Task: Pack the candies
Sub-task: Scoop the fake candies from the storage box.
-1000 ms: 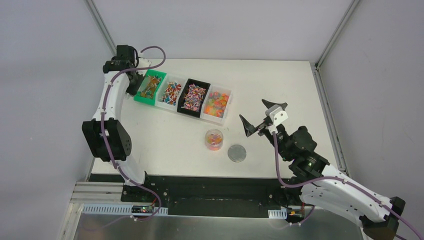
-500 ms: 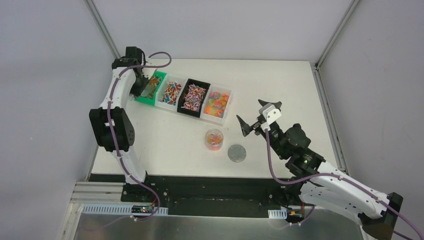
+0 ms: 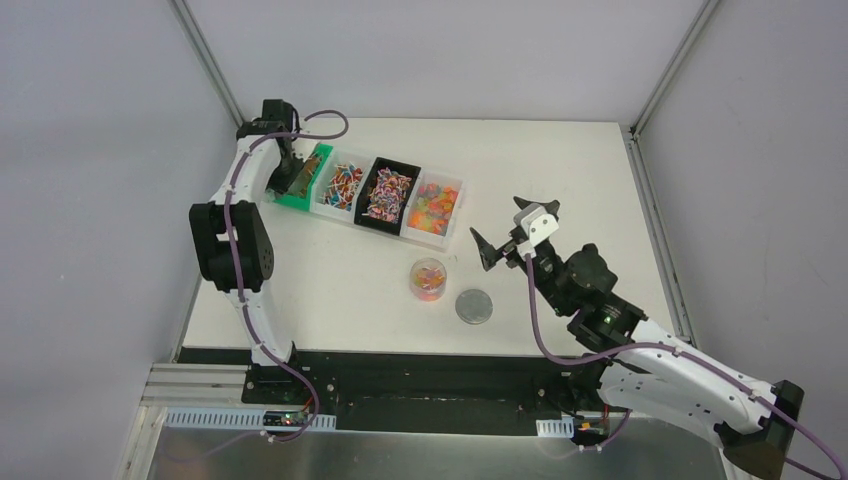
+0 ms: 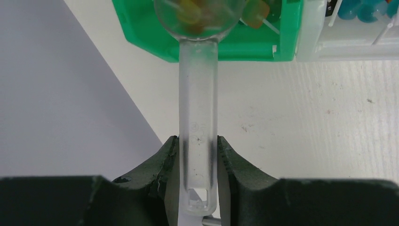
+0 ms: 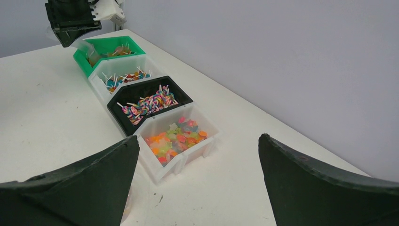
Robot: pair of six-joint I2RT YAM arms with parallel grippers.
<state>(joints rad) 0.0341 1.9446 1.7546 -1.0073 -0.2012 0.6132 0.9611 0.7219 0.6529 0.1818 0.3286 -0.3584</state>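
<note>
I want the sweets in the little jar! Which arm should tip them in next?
Probably the left. The left gripper is shut on the scoop, which is going down, still empty, into the green bin. The right gripper is nearer the jar, but open and empty.

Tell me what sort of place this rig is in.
Probably a robot lab test cell: a white table boxed in by plain grey panel walls on aluminium posts, with small plastic bins of sorted candies.
</note>
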